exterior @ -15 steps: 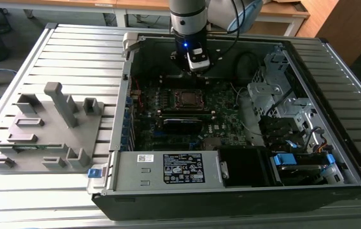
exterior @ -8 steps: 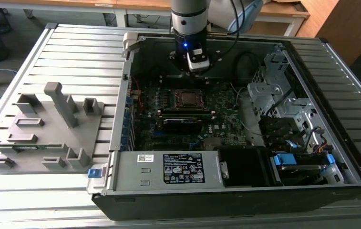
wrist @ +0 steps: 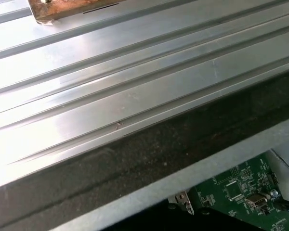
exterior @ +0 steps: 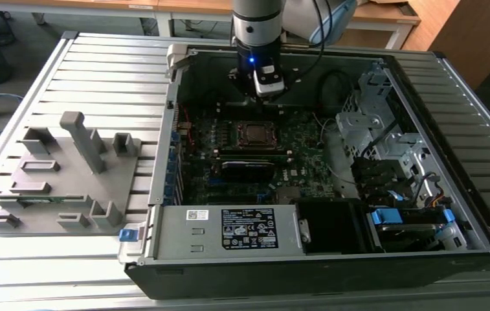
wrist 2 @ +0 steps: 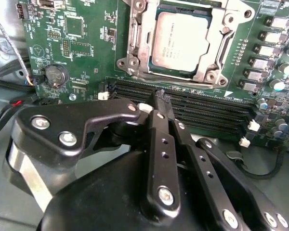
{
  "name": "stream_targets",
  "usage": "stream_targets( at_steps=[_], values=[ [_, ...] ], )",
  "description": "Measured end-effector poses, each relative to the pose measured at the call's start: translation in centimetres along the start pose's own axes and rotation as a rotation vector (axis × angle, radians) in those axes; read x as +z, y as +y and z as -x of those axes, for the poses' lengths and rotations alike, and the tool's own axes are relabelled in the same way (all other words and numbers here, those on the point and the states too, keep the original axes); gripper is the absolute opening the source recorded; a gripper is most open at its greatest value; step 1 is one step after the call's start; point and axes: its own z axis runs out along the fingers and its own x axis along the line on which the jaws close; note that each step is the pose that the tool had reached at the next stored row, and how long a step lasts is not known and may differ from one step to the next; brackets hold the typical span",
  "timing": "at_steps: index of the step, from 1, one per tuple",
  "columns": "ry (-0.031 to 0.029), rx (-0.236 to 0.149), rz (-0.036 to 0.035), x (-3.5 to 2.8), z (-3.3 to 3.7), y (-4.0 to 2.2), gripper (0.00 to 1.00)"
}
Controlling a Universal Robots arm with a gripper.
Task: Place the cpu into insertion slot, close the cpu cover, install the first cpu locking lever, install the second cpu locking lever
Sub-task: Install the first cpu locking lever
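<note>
In the second wrist view my claw [wrist 2: 160, 98] hangs above the black memory slots [wrist 2: 202, 108], just beside the CPU socket. My two fingers [wrist 2: 156, 139] are pressed together and they hold nothing. The cpu [wrist 2: 181, 43] already lies flat in the insertion slot [wrist 2: 149, 72], its silver top facing up, and the cpu cover [wrist 2: 139, 45] seems to lie down around it like a frame, with the chip showing through the cut-out. If the locking levers are already hooked, I cannot tell. In the exterior view my claw [exterior: 267, 91] is over the far part of the open computer case [exterior: 227, 236], near the socket on the green motherboard [exterior: 301, 146]. I judge the work is now at the levers. To do this well, I should come to a lever with closed fingertips, push it slowly down and sideways under its hook, and not touch the coin battery [wrist 2: 55, 74] or the small parts of the board
</note>
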Motion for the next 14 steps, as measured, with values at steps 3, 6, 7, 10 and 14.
stream_targets(
  at_steps=[3, 6, 7, 10, 14],
  values=[
    [0.0002, 0.0, 0.0004, -0.45, 0.06, 0.05, 0.11],
    [0.0001, 0.0, 0.0006, -0.44, 0.06, 0.05, 0.11],
    [0.0001, 0.0, 0.0005, -0.45, 0.06, 0.05, 0.11],
    [0.0132, 0.001, -0.0053, -0.42, 0.07, 0.05, 0.11],
    [0.0358, 0.002, -0.0149, -0.38, 0.07, 0.05, 0.11]
  ],
)
